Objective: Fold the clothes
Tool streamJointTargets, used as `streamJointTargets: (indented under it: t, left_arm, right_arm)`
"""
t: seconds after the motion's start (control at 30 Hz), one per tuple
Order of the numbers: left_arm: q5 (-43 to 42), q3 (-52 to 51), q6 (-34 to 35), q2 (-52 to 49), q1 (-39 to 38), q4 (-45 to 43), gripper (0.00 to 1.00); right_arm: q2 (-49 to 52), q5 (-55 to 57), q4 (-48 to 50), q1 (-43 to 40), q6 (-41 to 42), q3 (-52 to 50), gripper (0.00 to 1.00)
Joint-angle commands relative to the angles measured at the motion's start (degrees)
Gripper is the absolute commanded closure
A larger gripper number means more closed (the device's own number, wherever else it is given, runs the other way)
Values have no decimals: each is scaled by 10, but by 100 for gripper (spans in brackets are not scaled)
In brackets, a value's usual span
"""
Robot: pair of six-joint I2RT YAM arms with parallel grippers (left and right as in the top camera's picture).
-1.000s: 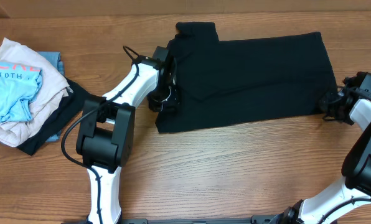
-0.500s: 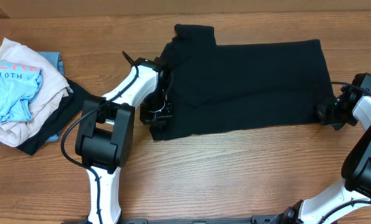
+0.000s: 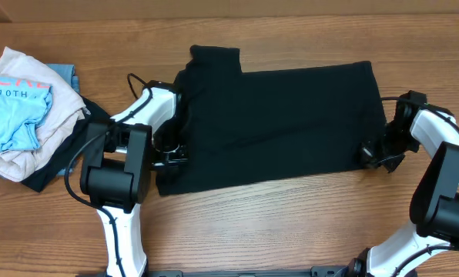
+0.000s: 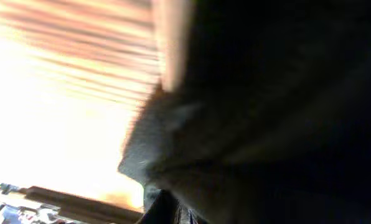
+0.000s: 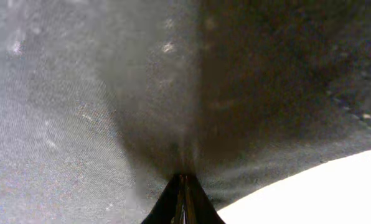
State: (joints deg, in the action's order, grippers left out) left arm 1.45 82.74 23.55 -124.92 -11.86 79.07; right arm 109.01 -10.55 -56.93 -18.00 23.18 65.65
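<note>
The clothes [image 3: 276, 123], a plain black T-shirt, lie folded into a wide band across the middle of the table, with a sleeve sticking out at the top left. My left gripper [image 3: 172, 156] is at the shirt's lower left corner, shut on the fabric. In the left wrist view, black cloth [image 4: 266, 93] drapes over the fingers [image 4: 185, 214]. My right gripper [image 3: 370, 156] is at the lower right corner. Its wrist view shows the tips [image 5: 184, 180] pinched shut on a fold of the cloth [image 5: 79, 93].
A pile of other garments sits at the far left: a light blue shirt [image 3: 14, 111] on top, a cream-white one [image 3: 29, 158] under it and dark cloth [image 3: 52, 175] at the bottom. Bare wooden table [image 3: 291, 215] lies in front of the black shirt.
Both grippers have slid left along the table and dragged the black shirt with them. The shirt now lies nearer the pile at the left.
</note>
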Motion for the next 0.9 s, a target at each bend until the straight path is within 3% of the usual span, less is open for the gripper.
streamJointTargets:
  t: [0.0, 0.37, 0.67, 0.8, 0.87]
  left_arm:
    - [88, -8, 9, -14, 30, 3, 91]
    - [95, 2, 13, -11, 95, 23, 96]
    - [89, 162, 18, 56, 95, 88, 96]
    - [-7, 209, 9, 84, 95, 62, 87]
    - [-81, 209, -33, 84, 95, 38, 83]
  right_arm:
    - [33, 33, -4, 7, 29, -54, 96]
    - [-15, 70, -36, 6, 32, -93, 96]
    - [-172, 36, -64, 26, 14, -40, 95]
    - [-189, -25, -77, 71, -63, 13, 95]
    - [-189, -27, -63, 103, -88, 29, 95]
